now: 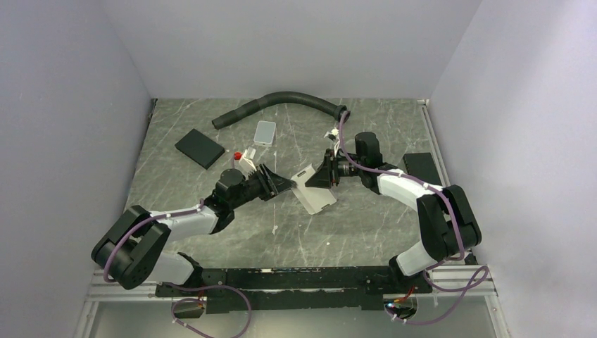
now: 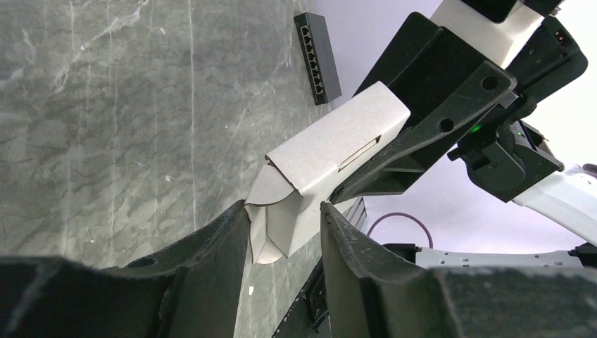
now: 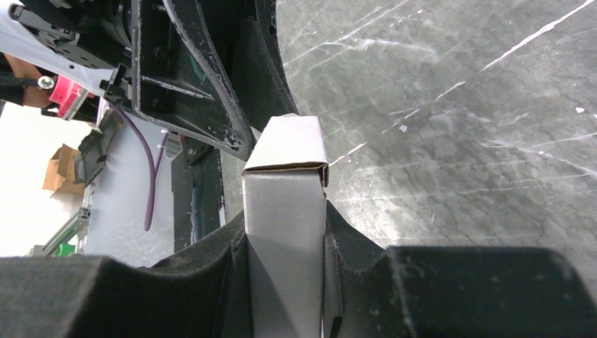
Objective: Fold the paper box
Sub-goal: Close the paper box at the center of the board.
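Top external view: two arms meet over the middle of a walled table, with a white carton between their wrists.
Table: dark grey and marbled; it carries everything listed below.
Left arm: stretches from the near left toward the centre.
Right arm: bends in from the right, wrist pointing left.
Hose: black and curved, lying along the far edge.
Paper box: a slim white carton held tilted off the table at mid-table, between the two wrists. The end seen from the right wrist is folded over. The end facing the left wrist has loose rounded flaps.
Black pad: lies flat at the far left, well apart from the box.
Switch: a black unit with a row of ports, near the table's right edge.
Right jaws: pinching the box across its narrow sides, with the fingers pressed against both faces.
Left jaws: partly spread around the flapped end. One finger touches the rounded flap and the other sits just beside the box's edge. I cannot tell whether they pinch it.
Grey tile: has rounded corners and lies near the hose.
Red and white piece: small, just behind the left wrist. I cannot tell what it is.
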Controlling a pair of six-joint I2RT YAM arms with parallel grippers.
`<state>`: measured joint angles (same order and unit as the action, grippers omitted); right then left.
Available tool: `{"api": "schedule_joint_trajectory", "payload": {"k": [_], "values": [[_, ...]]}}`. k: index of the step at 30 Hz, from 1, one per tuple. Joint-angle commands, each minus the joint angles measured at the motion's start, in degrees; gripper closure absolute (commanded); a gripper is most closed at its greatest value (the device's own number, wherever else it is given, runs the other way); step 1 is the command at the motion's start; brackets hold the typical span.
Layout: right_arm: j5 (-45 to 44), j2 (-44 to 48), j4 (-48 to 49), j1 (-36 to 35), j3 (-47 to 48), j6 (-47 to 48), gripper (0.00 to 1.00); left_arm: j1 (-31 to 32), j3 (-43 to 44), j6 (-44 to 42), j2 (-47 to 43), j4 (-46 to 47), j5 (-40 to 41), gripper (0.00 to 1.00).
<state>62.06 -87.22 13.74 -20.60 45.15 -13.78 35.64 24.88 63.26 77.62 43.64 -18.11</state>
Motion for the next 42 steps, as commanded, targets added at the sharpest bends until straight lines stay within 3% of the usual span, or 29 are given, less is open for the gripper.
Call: {"api": "schedule_joint_trajectory", "payload": {"k": [1, 11, 26, 42], "values": [[-0.79, -0.11, -1.20, -1.60, 2.47, 2.22, 1.00, 0.22, 2.72, 0.89, -1.03, 5.44, -1.10, 0.56], [-3.58, -1.04, -4.59, -3.45, 3.53, 4.84, 1.00, -0.04, 3.94, 1.76, 0.74, 8.48, -2.16, 0.66], [-4.34, -1.33, -5.44, -3.81, 3.90, 5.43, 1.00, -1.35, 1.55, 4.26, 3.33, 20.16, -5.65, 0.57], [-8.58, -2.73, -8.28, -5.73, 5.03, 6.92, 1.00, -1.36, 3.41, 5.95, 5.31, 20.27, -5.92, 0.63]]}}
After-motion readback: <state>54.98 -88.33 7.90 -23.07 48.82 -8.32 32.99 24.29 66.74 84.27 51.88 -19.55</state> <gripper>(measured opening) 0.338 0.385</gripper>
